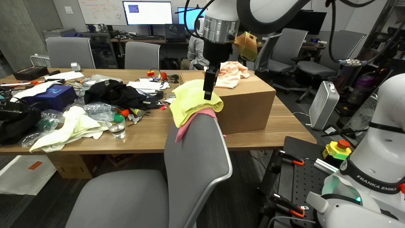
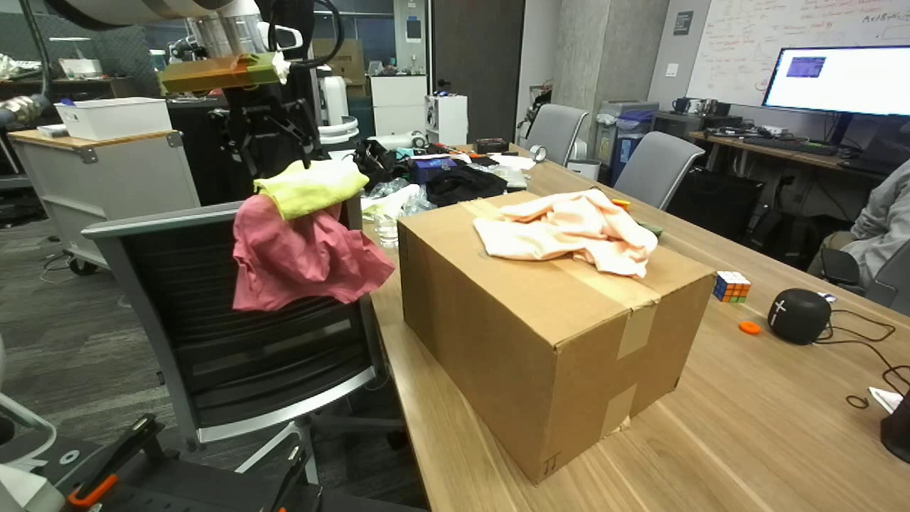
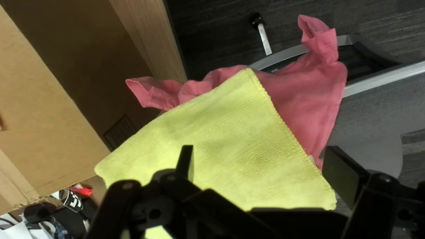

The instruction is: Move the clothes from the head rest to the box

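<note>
A yellow cloth (image 1: pixel 190 99) lies folded over a pink cloth (image 2: pixel 306 256) on top of the grey chair's backrest (image 1: pixel 201 152). The pink cloth hangs down the back of the chair. A closed cardboard box (image 2: pixel 483 334) stands on the table beside the chair, with a crumpled peach cloth (image 2: pixel 569 231) on its top. My gripper (image 1: pixel 208 95) points down at the yellow cloth. In the wrist view the gripper (image 3: pixel 262 166) is open, with the yellow cloth (image 3: pixel 239 132) between and below its fingers. I cannot tell whether the fingertips touch the cloth.
The wooden table (image 2: pixel 711 427) carries a drinking glass (image 1: pixel 117 129), a pale cloth (image 1: pixel 72 126), a black cloth (image 1: pixel 114 93) and a blue box (image 1: pixel 52 96). A black speaker (image 2: pixel 800 316) and a puzzle cube (image 2: pixel 731 286) stand beyond the cardboard box.
</note>
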### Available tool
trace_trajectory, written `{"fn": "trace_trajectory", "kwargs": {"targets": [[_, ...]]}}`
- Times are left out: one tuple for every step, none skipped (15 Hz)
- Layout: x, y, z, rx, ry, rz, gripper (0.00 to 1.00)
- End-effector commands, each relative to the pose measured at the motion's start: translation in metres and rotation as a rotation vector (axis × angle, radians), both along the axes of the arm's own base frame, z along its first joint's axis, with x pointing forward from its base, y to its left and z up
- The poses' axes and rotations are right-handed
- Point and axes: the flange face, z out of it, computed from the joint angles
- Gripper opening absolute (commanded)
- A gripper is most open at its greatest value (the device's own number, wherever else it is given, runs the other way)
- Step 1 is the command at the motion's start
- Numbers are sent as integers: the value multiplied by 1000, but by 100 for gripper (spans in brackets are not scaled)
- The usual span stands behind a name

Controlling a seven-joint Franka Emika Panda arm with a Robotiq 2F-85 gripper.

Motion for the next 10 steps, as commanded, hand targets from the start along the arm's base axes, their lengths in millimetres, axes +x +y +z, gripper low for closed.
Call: {"fn": "trace_trajectory", "kwargs": {"targets": [[2,4,-6,23,-24,9,100],[2,4,-8,23,-27,8,100],[2,4,-10,24,-27,9,100],[2,4,-12,25,-28,10,100],[2,4,-14,25,-28,10,100],[3,4,-15,24,-28,11,100],[3,4,-17,25,-30,12,100],[3,4,-18,25,-31,12,100],[3,3,-20,26,-31,12,100],[3,2,-22,26,-30,12,100]]}}
